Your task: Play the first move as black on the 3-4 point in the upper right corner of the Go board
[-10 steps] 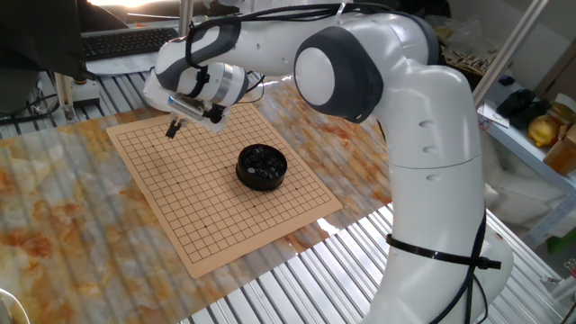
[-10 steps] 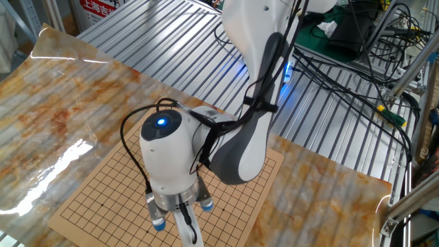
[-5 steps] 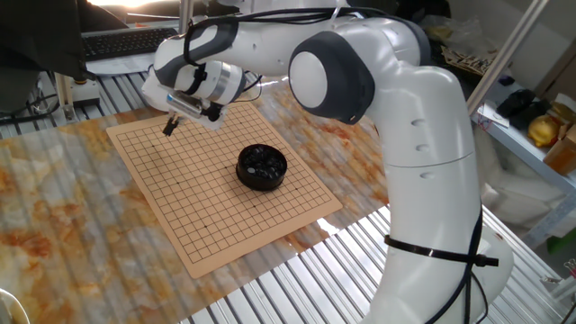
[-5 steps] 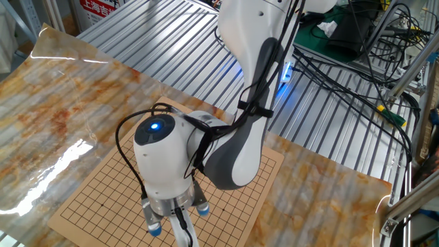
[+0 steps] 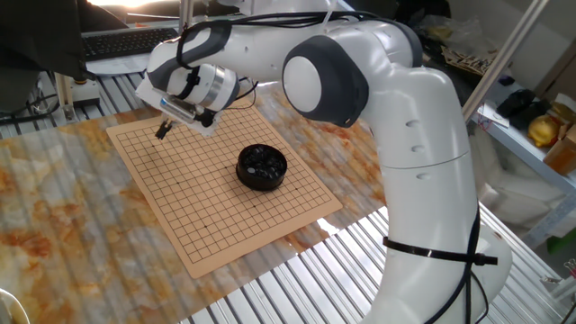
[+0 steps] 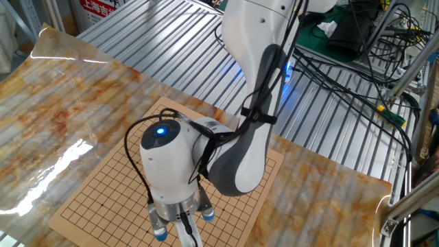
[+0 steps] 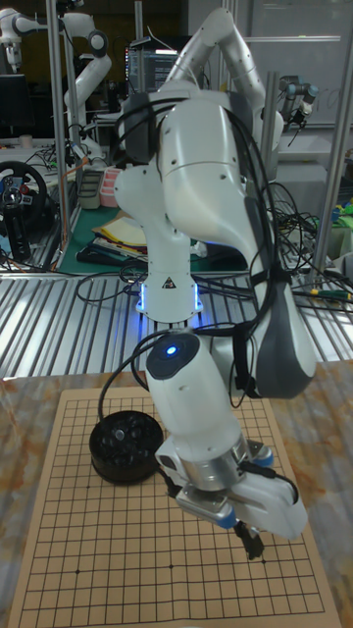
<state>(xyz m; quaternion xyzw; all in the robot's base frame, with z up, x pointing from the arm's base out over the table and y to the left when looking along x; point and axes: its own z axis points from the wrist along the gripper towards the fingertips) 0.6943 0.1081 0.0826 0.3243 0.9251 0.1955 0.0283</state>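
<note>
My gripper [image 5: 163, 131] hangs just above the Go board [image 5: 207, 207], near its far-left corner in one fixed view. The fingers are shut, with a small dark black stone [image 7: 257, 556] pinched at their tips. In the tall fixed view the gripper [image 7: 253, 546] is over the board's [image 7: 88, 549] lower right area. The other fixed view shows the gripper [image 6: 185, 233] at the bottom edge, over the board [image 6: 96, 199]. The 3-4 point is an unmarked crossing near that corner, and I cannot single it out. No stones lie on the grid.
A round black bowl [image 5: 262, 167] of black stones stands on the board's middle-right part, also seen as the bowl [image 7: 125, 446] at the left in the tall view. The arm's big white links reach over the board from the right. Ribbed metal table surrounds the mat.
The gripper has moved steadily away from the bowl toward the board's far-left corner in one fixed view, staying shut.
</note>
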